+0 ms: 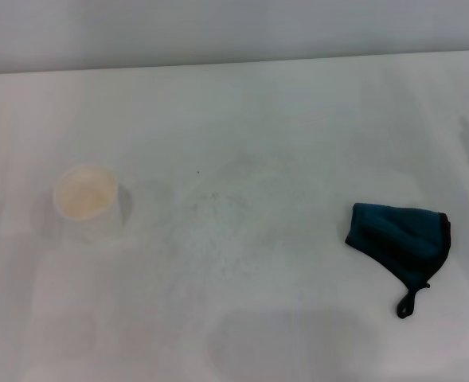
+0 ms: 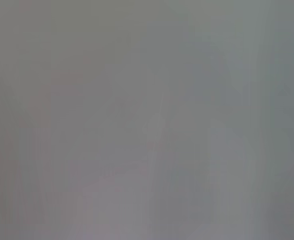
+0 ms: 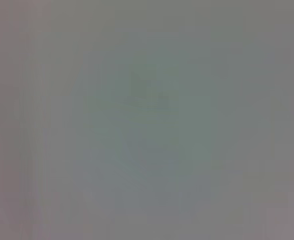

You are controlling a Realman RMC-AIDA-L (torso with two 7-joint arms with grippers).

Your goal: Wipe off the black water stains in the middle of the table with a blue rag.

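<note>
Where the head view looks down, the table (image 1: pixel 242 103) spreads white with faint grey smudges and a tiny dark speck (image 1: pixel 199 172), meeting a pale wall behind. On the right lies the blue rag (image 1: pixel 400 235), folded, loop toward the near edge; a white paper cup (image 1: pixel 89 200) stands well apart at left. No round blots show. Both wrist views give only featureless grey, and neither gripper appears, so their grip cannot be told.

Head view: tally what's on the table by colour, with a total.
White: 1, the paper cup
Blue: 1, the blue rag
Black: 0 round stains visible, only a tiny dark speck
Total: 2 objects on the table. No gripper appears in any view.
</note>
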